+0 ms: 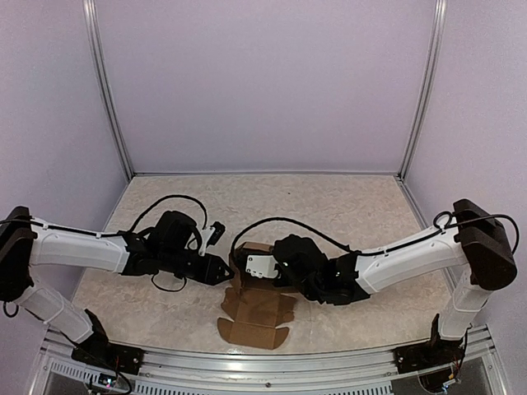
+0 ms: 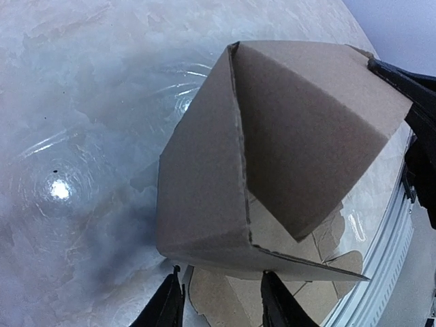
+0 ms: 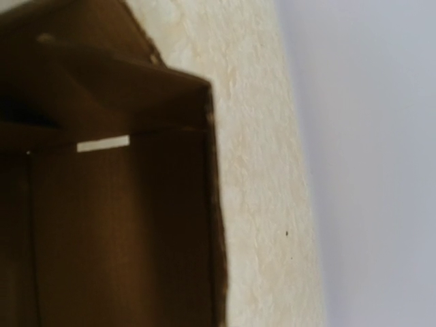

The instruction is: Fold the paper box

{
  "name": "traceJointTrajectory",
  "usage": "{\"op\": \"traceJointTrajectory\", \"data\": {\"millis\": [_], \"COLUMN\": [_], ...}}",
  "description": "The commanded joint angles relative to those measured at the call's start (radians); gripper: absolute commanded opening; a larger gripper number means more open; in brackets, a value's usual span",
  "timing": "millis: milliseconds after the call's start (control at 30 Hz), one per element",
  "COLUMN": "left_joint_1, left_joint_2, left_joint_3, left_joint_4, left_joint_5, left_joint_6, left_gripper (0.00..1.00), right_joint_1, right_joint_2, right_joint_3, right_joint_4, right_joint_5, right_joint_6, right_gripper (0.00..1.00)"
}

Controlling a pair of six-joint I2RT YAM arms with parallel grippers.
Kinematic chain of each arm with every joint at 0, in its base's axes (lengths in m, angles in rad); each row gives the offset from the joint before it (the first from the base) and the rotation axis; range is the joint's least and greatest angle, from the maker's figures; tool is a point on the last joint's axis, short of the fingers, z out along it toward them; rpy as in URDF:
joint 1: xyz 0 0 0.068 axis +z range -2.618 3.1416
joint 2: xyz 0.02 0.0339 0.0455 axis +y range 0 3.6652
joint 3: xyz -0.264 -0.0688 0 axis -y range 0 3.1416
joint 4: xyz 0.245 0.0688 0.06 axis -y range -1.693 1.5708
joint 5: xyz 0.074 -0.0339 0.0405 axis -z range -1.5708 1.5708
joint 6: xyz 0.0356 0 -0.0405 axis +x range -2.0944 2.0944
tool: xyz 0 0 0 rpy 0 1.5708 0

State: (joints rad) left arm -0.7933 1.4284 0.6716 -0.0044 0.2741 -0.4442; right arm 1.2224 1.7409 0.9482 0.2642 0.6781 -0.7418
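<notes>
Where box (image 1: 255,317) lies: near middle of table (image 1: 346,206), close to near rail (image 1: 329,360).
Box look: plain brown cardboard, half folded; far part stands up as walls, near part lies flat with rounded tabs.
Wall detail: left wrist view shows two panels meeting at a raw cut corner, one leaning over the flat sheet; right wrist view shows a dark inside with one small bright slot.
Left gripper (image 2: 221,276): released, fingers apart at the wall's lower edge, nothing between them.
Right gripper (image 1: 251,265): clenched at the raised far part; a black finger (image 2: 398,78) lies on a panel's top corner; cannot tell if cardboard is pinched.
Edges: near tabs just beside rail; lilac walls (image 1: 263,82) stand left, far and right.
Open room: widest beyond the box toward the far wall; left arm (image 1: 82,247) and right arm (image 1: 412,251) take the sides.
</notes>
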Motion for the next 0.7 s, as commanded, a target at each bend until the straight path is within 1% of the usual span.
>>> {"op": "traceJointTrajectory", "data": {"millis": [0,133,333,667], "left_joint_1": [-0.031,-0.047,-0.060,-0.112], "left_joint_2": [0.023,0.031,0.055,0.071], "left_joint_3": [0.005,-0.002,0.000,-0.021], "left_joint_4": [0.039,0.064,0.098,0.162], "left_joint_5": [-0.043,-0.078,-0.123,-0.201], "left_joint_6": [0.004,0.009,0.030,0.052], "left_gripper": [0.41,0.48,0.53,0.54], "right_joint_1": [0.024,0.030,0.043,0.072], "right_joint_2": [-0.009,-0.010,-0.025,-0.008], "right_joint_3": [-0.027,-0.035,-0.039,-0.038], "right_joint_4": [0.002,-0.002,-0.014,-0.038], "right_joint_5": [0.011,0.018,0.020,0.032], "right_joint_6": [0.030,0.029,0.035,0.063], "right_gripper": [0.00,0.00,0.00,0.00]}}
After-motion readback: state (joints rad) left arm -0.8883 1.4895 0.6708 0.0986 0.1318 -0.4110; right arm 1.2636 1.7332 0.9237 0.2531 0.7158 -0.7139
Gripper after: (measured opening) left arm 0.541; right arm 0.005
